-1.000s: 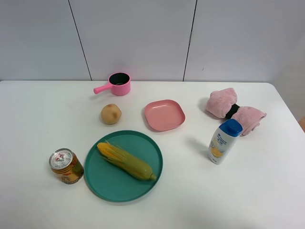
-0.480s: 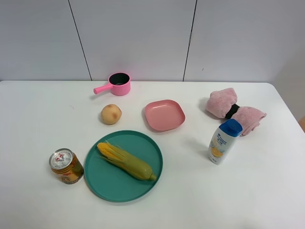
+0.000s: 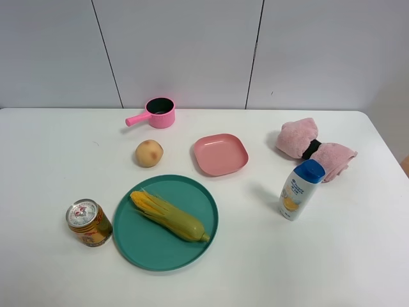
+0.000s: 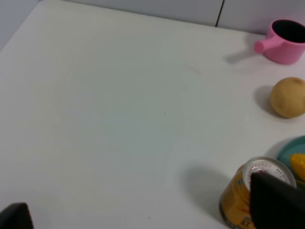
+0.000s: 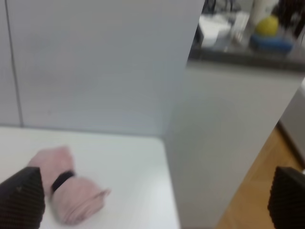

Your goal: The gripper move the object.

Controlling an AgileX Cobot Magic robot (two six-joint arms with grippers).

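The potato (image 3: 149, 153), small, tan-orange with a reddish blotch, lies on the white table (image 3: 57, 160) between the pink saucepan and the teal plate. It also shows in the left wrist view (image 4: 288, 97). No arm shows in the exterior high view. My left gripper (image 4: 143, 210) is open and empty above the table's left part, well short of the potato, with one black fingertip (image 4: 276, 202) over the tin can. My right gripper (image 5: 155, 193) is open and empty, off the table's far right end, facing the wall.
A pink saucepan (image 3: 158, 112) stands at the back. A pink square plate (image 3: 221, 154) lies right of the potato. A teal plate (image 3: 137, 243) holds a corn cob (image 3: 169, 215). A tin can (image 3: 88, 222), a shampoo bottle (image 3: 300, 190) and a pink cloth bundle (image 3: 314, 148) stand around.
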